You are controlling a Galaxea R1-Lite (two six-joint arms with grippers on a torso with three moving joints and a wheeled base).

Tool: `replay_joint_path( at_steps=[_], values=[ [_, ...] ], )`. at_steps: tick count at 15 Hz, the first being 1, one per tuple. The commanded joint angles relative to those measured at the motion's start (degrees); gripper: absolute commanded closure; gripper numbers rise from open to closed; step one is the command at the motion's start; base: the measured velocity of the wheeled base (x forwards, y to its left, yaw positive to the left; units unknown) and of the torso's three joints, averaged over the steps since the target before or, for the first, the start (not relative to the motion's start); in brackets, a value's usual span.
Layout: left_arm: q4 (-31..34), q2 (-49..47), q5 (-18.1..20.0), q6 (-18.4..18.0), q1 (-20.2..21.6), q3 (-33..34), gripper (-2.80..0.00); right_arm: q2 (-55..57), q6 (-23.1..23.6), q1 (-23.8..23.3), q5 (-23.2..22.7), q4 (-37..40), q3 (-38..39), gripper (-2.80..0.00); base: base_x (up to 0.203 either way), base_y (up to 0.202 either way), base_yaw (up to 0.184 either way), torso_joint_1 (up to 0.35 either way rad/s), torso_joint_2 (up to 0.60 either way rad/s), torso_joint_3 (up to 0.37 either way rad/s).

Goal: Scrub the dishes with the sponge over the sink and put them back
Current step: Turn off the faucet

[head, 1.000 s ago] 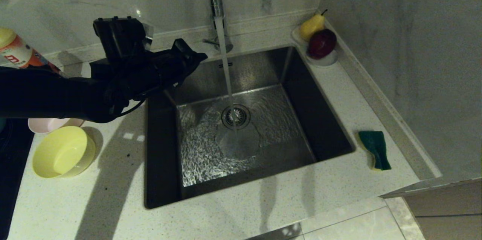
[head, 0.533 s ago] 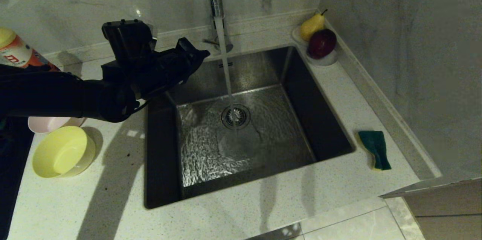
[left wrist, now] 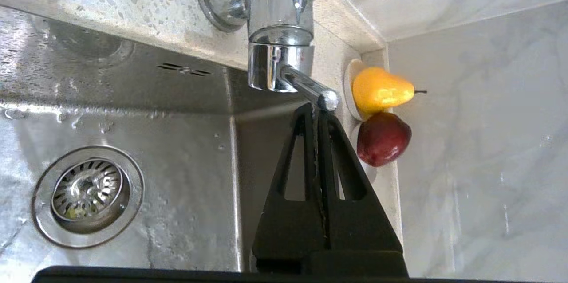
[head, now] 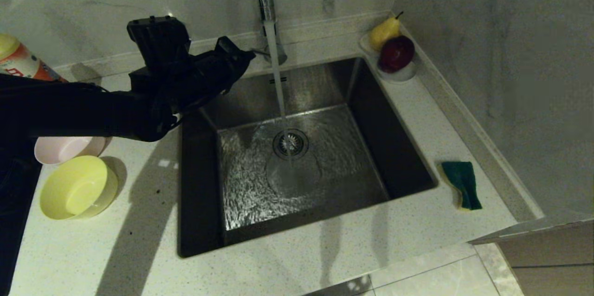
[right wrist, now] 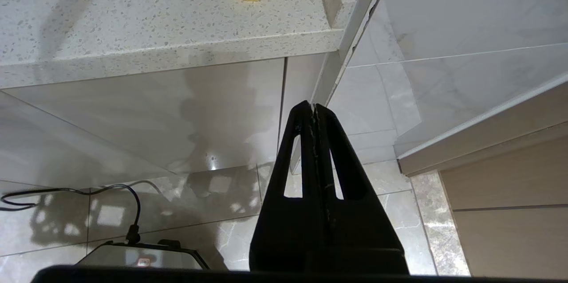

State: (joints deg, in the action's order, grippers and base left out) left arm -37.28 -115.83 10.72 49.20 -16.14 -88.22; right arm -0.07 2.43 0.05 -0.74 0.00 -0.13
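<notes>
Your left gripper (head: pixel 243 57) sits in the upper left of the head view with its fingers pressed flat together and nothing between them, its tip right at the lever of the faucet (head: pixel 267 13). In the left wrist view that closed tip (left wrist: pixel 314 112) appears to touch the knob at the lever's end, which reads as a nudge with a shut point rather than a grab, probably to work the tap. Water is running in a steady stream into the sink (head: pixel 204 184) and spreading around the drain strainer (head: pixel 291 144) at mid-frame. Your dishes wait at the left edge of the frame: the yellow bowl (head: pixel 76 188) stands open side up on the counter (head: pixel 116 249), the pink bowl (head: pixel 65 147) just above it and half under the arm; a blue one I cannot find here. The sponge (head: pixel 461 183) lies green side up at the right of the frame, well apart from the bowls, across the basin, on the side your other arm would reach. Your right gripper (right wrist: pixel 315 112) is parked above counter height in front of the counter, closed and empty, pointing at the floor tiles. Up in the corner, a pear (head: pixel 384 32) and a dark red apple (head: pixel 397 53) sit on a small white dish (head: pixel 400 74), out of the way. No scrubbing has started by my reading.
</notes>
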Motion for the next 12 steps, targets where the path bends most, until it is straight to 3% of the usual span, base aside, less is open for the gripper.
replay_joint_path(
  at_steps=[1,12],
  values=[
    [-0.2,-1.1,0.1,0.3,0.0,-0.7,0.00,0.0,0.0,0.0,0.0,0.0,0.0,0.00,0.000,0.000,0.000,0.000,0.00,0.000],
    [-0.2,-4.4,0.0,1.0,0.0,-6.3,0.00,0.0,0.0,0.0,0.0,0.0,0.0,0.00,0.000,0.000,0.000,0.000,0.00,0.000]
  ],
)
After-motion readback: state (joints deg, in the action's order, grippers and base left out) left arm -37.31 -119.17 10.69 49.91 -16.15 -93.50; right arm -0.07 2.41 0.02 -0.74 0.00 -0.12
